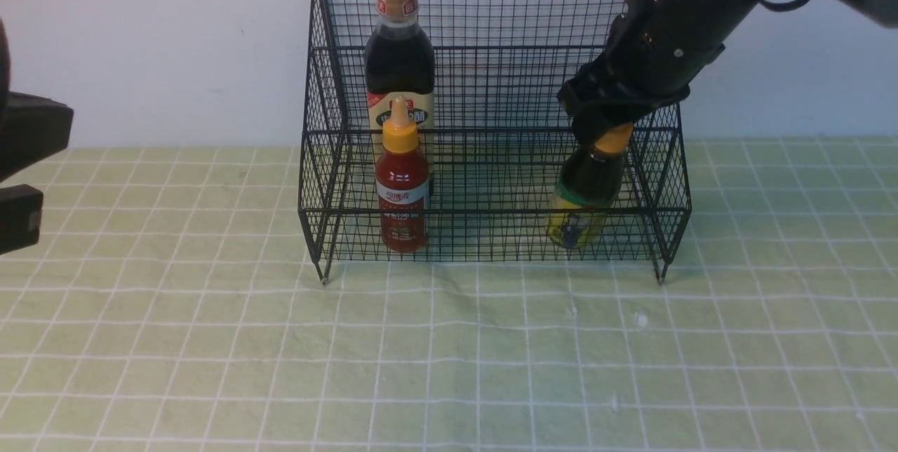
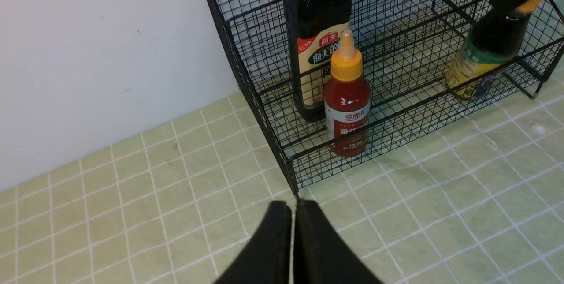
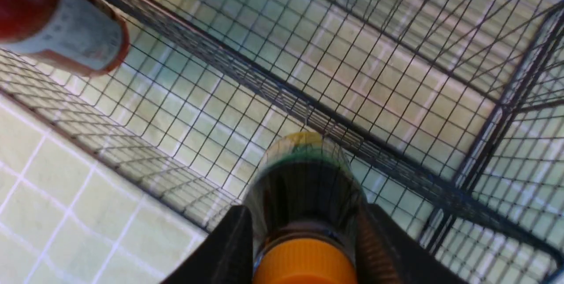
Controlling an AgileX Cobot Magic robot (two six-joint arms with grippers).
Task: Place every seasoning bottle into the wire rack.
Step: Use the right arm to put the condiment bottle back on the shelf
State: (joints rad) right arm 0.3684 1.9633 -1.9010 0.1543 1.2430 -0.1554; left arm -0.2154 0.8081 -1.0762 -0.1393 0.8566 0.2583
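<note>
The black wire rack (image 1: 494,133) stands at the back of the table. A tall dark seasoning bottle with a gold cap (image 1: 399,59) is upright on its left side, and the small red bottle (image 1: 402,192) stands in front of it on the lower tier. My right gripper (image 1: 602,130) is shut on the orange cap of the squat dark bottle with the yellow label (image 1: 586,192). That bottle is tilted inside the lower tier on the right, its base close to the mesh floor. In the right wrist view the fingers (image 3: 229,248) flank this bottle (image 3: 304,178). My left gripper (image 2: 292,204) is shut and empty, well to the left of the rack.
A green checked cloth (image 1: 449,361) covers the table in front of the rack. A white wall (image 1: 154,45) rises right behind it. My left arm (image 1: 28,136) sits at the far left edge of the front view.
</note>
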